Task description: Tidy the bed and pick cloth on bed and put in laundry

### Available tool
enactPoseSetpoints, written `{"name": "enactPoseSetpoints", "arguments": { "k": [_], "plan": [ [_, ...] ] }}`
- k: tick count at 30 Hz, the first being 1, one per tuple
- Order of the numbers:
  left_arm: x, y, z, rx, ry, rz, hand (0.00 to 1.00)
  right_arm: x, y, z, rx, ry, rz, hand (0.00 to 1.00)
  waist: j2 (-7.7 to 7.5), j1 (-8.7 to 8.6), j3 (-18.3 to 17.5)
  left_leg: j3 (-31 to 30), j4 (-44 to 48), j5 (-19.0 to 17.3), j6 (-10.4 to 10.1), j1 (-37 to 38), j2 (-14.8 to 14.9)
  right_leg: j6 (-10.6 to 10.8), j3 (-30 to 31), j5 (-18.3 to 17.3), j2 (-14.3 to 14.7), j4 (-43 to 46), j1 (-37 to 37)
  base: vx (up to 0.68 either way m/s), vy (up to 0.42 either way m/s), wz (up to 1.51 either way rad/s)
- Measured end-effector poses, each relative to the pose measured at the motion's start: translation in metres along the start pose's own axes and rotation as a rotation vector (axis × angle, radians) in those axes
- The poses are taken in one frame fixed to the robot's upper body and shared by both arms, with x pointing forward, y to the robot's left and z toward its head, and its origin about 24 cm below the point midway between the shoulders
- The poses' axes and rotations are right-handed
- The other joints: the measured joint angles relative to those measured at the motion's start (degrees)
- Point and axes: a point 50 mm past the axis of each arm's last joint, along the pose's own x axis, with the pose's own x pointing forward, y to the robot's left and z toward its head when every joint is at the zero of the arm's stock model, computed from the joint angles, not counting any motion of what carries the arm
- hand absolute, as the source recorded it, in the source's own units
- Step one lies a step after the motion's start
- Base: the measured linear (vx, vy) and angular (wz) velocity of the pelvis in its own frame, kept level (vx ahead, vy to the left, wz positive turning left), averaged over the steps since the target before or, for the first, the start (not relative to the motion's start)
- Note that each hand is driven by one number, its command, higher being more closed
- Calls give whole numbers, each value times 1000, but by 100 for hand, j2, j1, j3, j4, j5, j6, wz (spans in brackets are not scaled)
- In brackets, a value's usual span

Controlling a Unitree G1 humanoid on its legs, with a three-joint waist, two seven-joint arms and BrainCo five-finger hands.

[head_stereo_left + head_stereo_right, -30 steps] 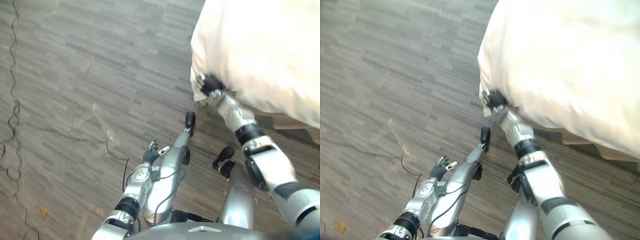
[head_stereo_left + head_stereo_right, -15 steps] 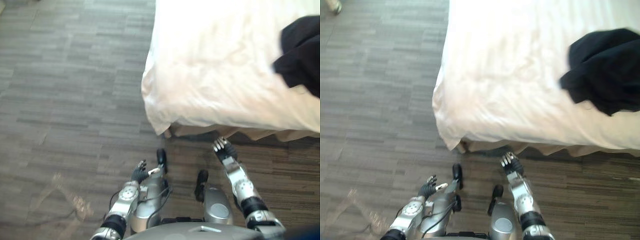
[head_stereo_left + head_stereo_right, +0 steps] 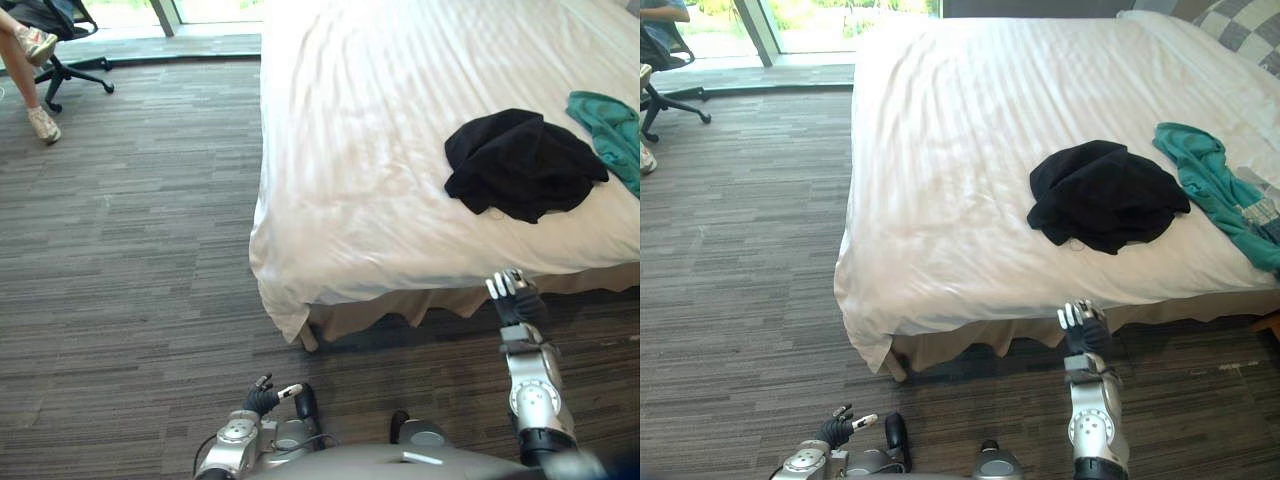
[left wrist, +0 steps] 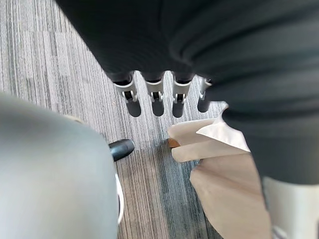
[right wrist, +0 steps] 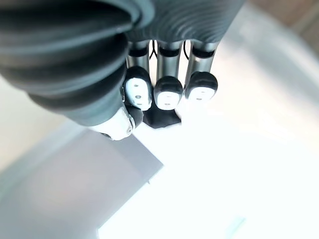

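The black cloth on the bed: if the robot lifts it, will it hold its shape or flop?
Probably floppy: the black cloth lies crumpled in soft folds on the bed, so it should drape and hang from wherever it is pinched. Its thin, uneven edges suggest it is light. Pushed, it would likely bunch up rather than slide whole.

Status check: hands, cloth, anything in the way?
Left hand low, open; right hand closed, up before bed. Black cloth, teal cloth lie on bed, untouched. Person seated far left.
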Motion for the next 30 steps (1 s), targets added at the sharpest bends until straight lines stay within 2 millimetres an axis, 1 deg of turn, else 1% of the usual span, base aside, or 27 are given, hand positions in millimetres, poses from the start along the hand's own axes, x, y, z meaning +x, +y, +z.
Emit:
{"name": "enactPoseSetpoints", "arguments": {
  "k": [1,3,4,5,6,8,9,10,11,12,13,14,15,16,17,18,19,20,21,22,23,24,25,28,30],
  "plan": [
    [0,0,-1,-2,7,0,0,5,6,-2,-2,19,33,100,2,16,-2,-2,0,-8,7,30,-14,0,-1,0,-12,-1,30,29,41,3],
    [0,0,-4,-50,21,-3,0,28,37,-8,-11,83,178,100,16,43,-8,-68,-1,-27,23,72,-63,4,-73,-3,-58,-14,123,31,40,13],
    [0,0,-4,-62,27,-3,0,33,45,-9,-4,91,206,100,17,67,-8,-82,-1,-28,26,72,-73,5,-87,-3,-66,-14,129,26,37,13],
    [0,-1,-3,-80,26,-4,0,44,58,-10,19,103,250,100,19,171,-8,-95,-1,-30,32,72,-87,7,-102,-2,-78,-12,136,14,24,7],
    [0,-1,-2,-87,24,-5,0,48,63,-10,31,105,264,100,19,210,-9,-104,-2,-31,36,72,-94,7,-110,-2,-82,-13,143,25,24,15],
    [0,1,-2,-138,25,3,0,71,89,-6,83,110,308,100,28,341,-1,-247,-2,-17,67,68,-142,9,-279,-3,-114,-45,254,36,19,30],
    [0,1,-2,-149,24,4,0,75,93,-6,94,110,312,100,34,367,5,-268,-2,-17,68,65,-144,9,-302,-3,-117,-50,267,25,8,34],
    [1,1,0,-162,21,0,0,87,109,-2,120,108,329,100,72,438,32,-343,2,22,110,6,-142,5,-375,1,-123,-41,255,3,-6,25],
    [2,-1,5,-167,9,-6,0,97,124,4,140,97,348,100,136,504,103,-368,25,80,146,-89,-124,-1,-389,1,-123,48,135,-11,-4,23],
    [2,-1,7,-167,2,-10,0,102,130,7,149,87,357,100,165,525,136,-373,33,101,148,-147,-118,-4,-391,0,-122,88,63,-39,3,16],
    [4,-4,15,-170,-17,-25,0,111,149,20,145,48,396,100,282,578,318,-397,36,174,177,-310,-109,-12,-406,-4,-121,206,-136,-83,27,15],
    [6,-6,25,-185,-43,-43,0,119,169,36,148,-4,445,100,410,589,618,-423,38,245,201,-463,-98,-18,-413,-8,-123,357,-343,-106,34,16],
    [8,-7,31,-185,-60,-50,0,121,177,43,163,-31,467,100,470,579,757,-436,38,275,212,-569,-91,-28,-416,-15,-126,449,-481,-163,46,16],
    [9,-8,39,-187,-86,-56,0,124,186,54,169,-69,490,100,564,579,929,-462,39,308,188,-752,-86,-33,-426,-22,-132,580,-709,-180,59,21],
    [11,-10,54,-190,-129,-67,0,128,198,74,184,-133,511,100,732,582,1326,-498,45,418,212,-1016,-87,-52,-434,-45,-167,840,-1035,-176,59,20],
    [12,-11,58,-189,-141,-70,0,130,198,79,192,-150,503,100,787,588,1436,-502,60,448,233,-1120,-92,-47,-431,-54,-183,928,-1165,-144,54,19],
    [13,-13,66,-182,-156,-79,0,136,188,83,196,-170,439,100,876,629,1514,-502,182,450,236,-1415,-112,-46,-418,-90,-239,1121,-1514,-98,31,10],
    [14,-16,70,-178,-165,-88,0,139,178,84,200,-179,381,100,935,658,1543,-495,241,446,235,-1610,-139,-38,-402,-138,-290,1280,-1766,-75,34,10],
    [14,-20,74,-171,-176,-101,0,142,164,82,208,-185,314,100,1023,666,1651,-482,246,456,230,-1723,-166,-67,-378,-176,-337,1456,-1972,-27,19,4],
    [14,-21,76,-171,-185,-109,0,143,159,82,213,-190,285,100,1060,666,1696,-468,252,464,228,-1776,-178,-77,-357,-195,-360,1525,-2063,-16,19,-4],
    [14,-25,79,-171,-193,-124,0,143,156,85,229,-218,283,100,1133,664,1733,-411,264,481,243,-1901,-199,-54,-282,-224,-398,1632,-2268,-12,7,-18],
    [15,-27,81,-177,-192,-136,0,141,164,92,232,-251,322,100,1162,653,1745,-349,291,482,244,-1996,-213,-40,-203,-244,-431,1729,-2449,-12,1,-21],
    [15,-28,81,-173,-192,-140,0,141,165,94,233,-264,327,100,1178,638,1752,-326,294,481,244,-2018,-215,-37,-177,-257,-441,1770,-2504,0,-16,-19],
    [14,-36,84,-185,-209,-172,0,137,154,106,227,-329,310,100,1203,624,1756,-209,291,479,244,-2051,-228,23,-31,-373,-470,1957,-2685,10,-36,-12],
    [14,-40,86,-189,-217,-183,0,132,147,110,239,-363,306,100,1209,572,1754,-172,288,486,236,-2113,-228,26,60,-415,-473,2064,-2828,23,-53,-9]
  ]
}}
